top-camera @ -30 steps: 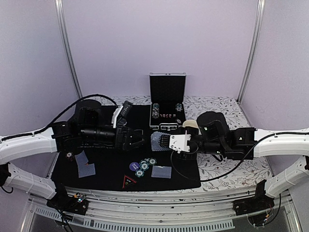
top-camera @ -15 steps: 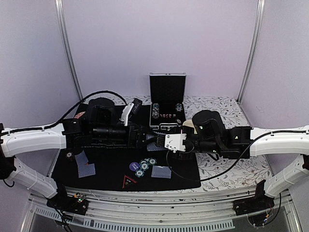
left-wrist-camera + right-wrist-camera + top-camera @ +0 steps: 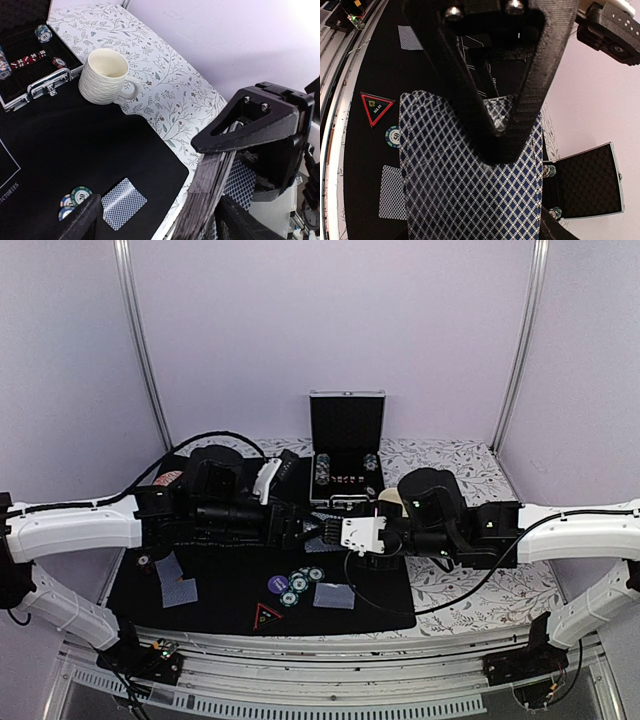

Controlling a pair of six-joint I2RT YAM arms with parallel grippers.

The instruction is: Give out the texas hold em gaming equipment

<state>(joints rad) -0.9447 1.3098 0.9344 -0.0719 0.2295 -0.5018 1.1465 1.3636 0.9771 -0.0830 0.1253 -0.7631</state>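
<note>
Now, toward the counter's [image 3: 470,600] left edge, face-down cards [image 3: 177,582] lie overlapping on the black mat [image 3: 225,565]; how many, I cannot tell. My left jaws hang over the mat's middle. They stand wide, with one finger [image 3: 82,222] on each side of the deck's [image 3: 475,200] end. I cannot see either finger touching the deck, and these jaws grip nothing.

Below them, toward the near edge, sit a purple button [image 3: 278,584], a red-edged triangle [image 3: 266,616] and a small cluster of chips [image 3: 300,583]. Just right of the chips lies a single face-down card [image 3: 333,595].

The deck is off the counter, above its middle, clamped by my right jaws. They are closed onto it, one finger pressing flat on the patterned back.

At the back edge the case [image 3: 347,425] stands open with more chips inside. The mug [image 3: 105,75] stands upright just beside the case's near right corner.
</note>
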